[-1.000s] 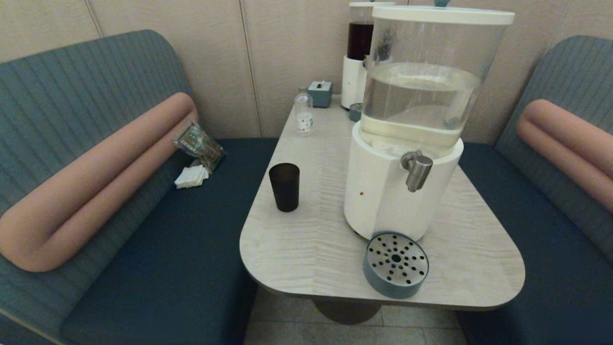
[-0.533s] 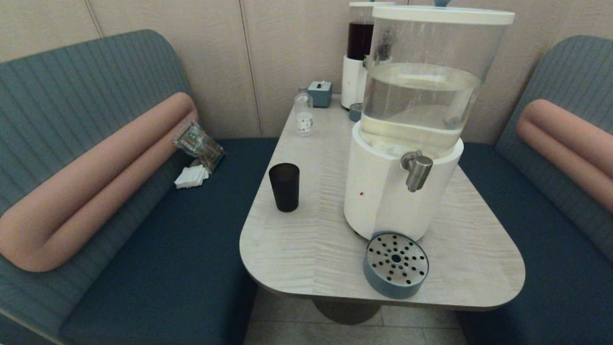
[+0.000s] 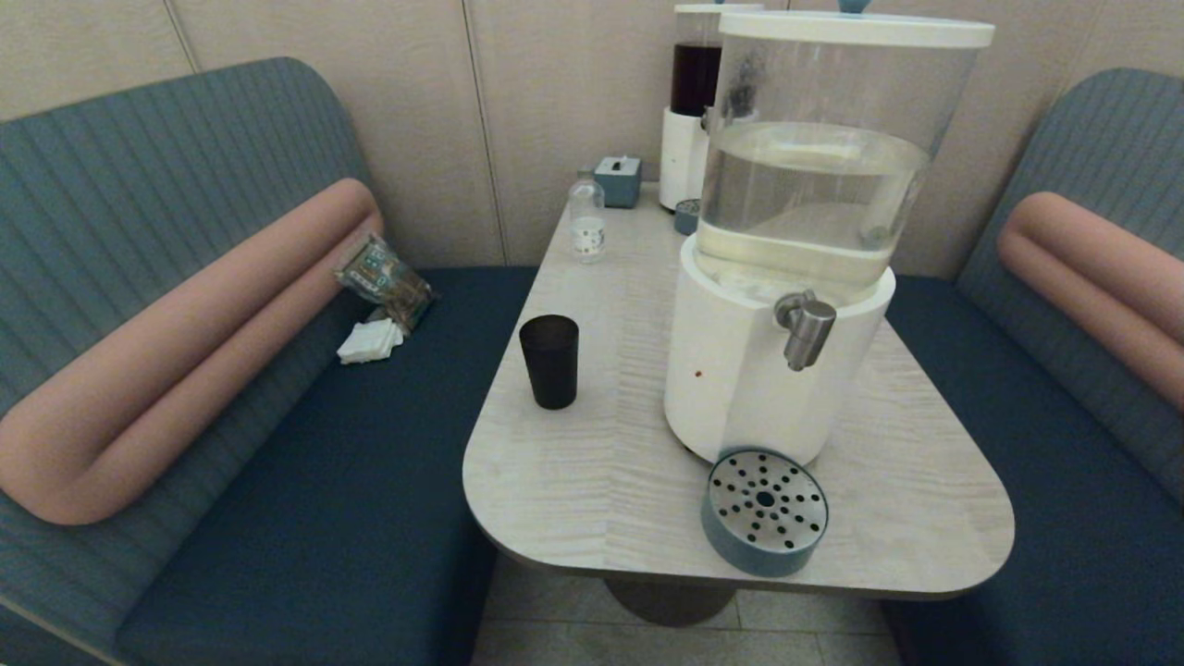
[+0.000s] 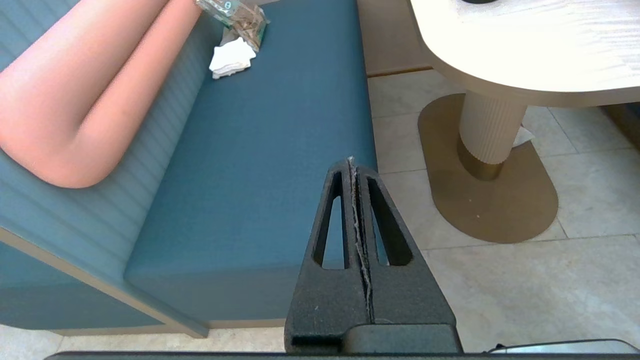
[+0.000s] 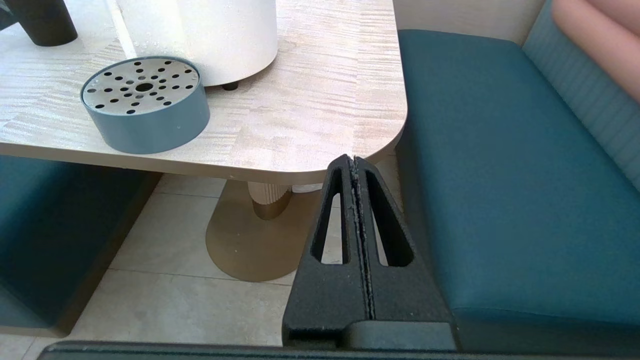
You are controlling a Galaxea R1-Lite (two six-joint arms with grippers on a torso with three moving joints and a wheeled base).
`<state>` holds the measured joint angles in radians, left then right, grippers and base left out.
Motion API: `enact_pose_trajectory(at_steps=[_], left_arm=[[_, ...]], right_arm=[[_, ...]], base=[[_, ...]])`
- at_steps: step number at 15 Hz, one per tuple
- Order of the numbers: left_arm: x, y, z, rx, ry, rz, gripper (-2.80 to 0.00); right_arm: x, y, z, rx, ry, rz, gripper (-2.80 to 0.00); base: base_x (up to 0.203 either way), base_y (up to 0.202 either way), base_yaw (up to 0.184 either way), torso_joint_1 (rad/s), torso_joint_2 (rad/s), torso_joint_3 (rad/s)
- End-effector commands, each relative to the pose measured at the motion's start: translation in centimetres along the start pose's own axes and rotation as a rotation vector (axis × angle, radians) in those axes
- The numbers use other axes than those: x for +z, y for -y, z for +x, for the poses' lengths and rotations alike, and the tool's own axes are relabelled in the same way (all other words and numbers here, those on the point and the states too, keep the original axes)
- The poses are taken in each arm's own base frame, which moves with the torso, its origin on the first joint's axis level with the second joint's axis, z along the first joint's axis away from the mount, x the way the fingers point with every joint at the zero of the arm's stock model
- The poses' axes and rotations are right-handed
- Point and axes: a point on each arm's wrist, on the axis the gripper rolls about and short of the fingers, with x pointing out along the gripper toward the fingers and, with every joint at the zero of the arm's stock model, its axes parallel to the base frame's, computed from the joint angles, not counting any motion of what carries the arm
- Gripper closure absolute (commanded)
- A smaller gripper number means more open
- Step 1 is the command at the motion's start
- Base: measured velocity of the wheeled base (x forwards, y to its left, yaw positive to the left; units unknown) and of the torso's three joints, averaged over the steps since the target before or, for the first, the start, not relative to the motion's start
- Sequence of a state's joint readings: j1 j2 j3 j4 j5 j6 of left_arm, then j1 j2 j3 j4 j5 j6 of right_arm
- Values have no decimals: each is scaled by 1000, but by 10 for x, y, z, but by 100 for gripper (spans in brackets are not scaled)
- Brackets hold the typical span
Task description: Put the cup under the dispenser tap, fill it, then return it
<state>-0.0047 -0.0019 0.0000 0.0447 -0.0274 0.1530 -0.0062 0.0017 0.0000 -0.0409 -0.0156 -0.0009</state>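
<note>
1. Step in hand looks like the very start: the cup is standing upright and untouched on the left part of the counter, well apart from the dispenser tap, with nothing under the spout.
2. The left end effector is hanging above counter level, over the near end of the left bench seat, fingers pressed fully together and gripping nothing.
3. The right end effector is sitting just off the near right corner of the counter, also fully closed and empty, looking parked.
4. Next move, as a judgement: the left arm needs moving over the counter edge, opening its fingers, and closing in on the cup from the near-left side.
5. The drip tray is sitting under the tap, at the near foot of the white base; the cup is probably going on it.
6. Counts: one cup, two dispensers (the big water tank and the narrower dark-liquid dispenser far behind), one small clear bottle, one teal box, possibly a second drip tray, hard to tell.
</note>
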Motion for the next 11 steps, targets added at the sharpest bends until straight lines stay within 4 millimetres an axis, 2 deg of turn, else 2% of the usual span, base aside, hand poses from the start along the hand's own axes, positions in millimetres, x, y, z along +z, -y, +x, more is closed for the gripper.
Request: enact_pose_trajectory(at_steps=[1, 11], left_arm=[[0, 0, 0, -1, -3, 0, 0], [0, 0, 0, 0, -2, 0, 0]], right_arm=[[-4, 0, 1, 0, -15, -1, 0], [-4, 0, 1, -3, -15, 7, 0]], base=[[0, 0, 0, 0, 0, 0], [0, 0, 0, 0, 0, 0]])
